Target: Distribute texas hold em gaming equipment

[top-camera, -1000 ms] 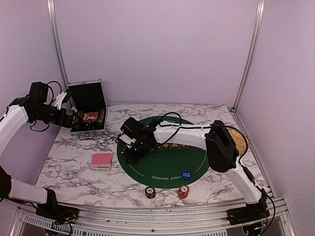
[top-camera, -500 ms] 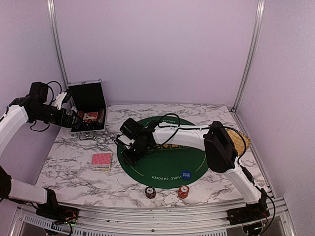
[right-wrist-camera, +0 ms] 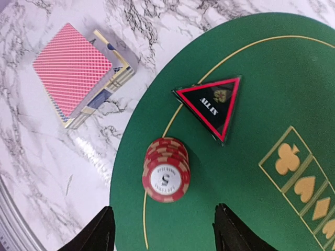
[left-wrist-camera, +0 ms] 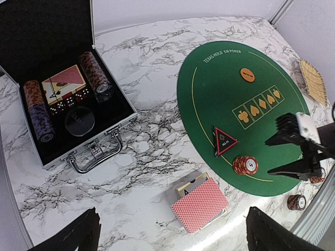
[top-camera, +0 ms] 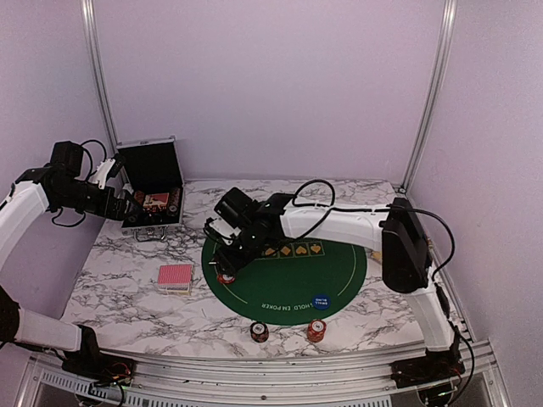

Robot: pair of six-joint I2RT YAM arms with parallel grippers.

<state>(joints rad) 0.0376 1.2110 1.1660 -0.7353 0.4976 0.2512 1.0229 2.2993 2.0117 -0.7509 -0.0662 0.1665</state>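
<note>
The right hand (right-wrist-camera: 164, 209) hangs spread above a stack of red chips (right-wrist-camera: 166, 170) at the 9 o'clock rim of the green mat (top-camera: 288, 284). The right wrist view shows a black triangular marker (right-wrist-camera: 212, 107) just beside the stack; in the top view it is hidden. The card deck (top-camera: 176, 275) lies on the table (top-camera: 119, 297), further toward 9 o'clock. Only the top view shows the blue button (top-camera: 320, 299), at 5 o'clock. The left hand (top-camera: 127, 206), spread wide, hovers by the open case (left-wrist-camera: 47, 31).
</note>
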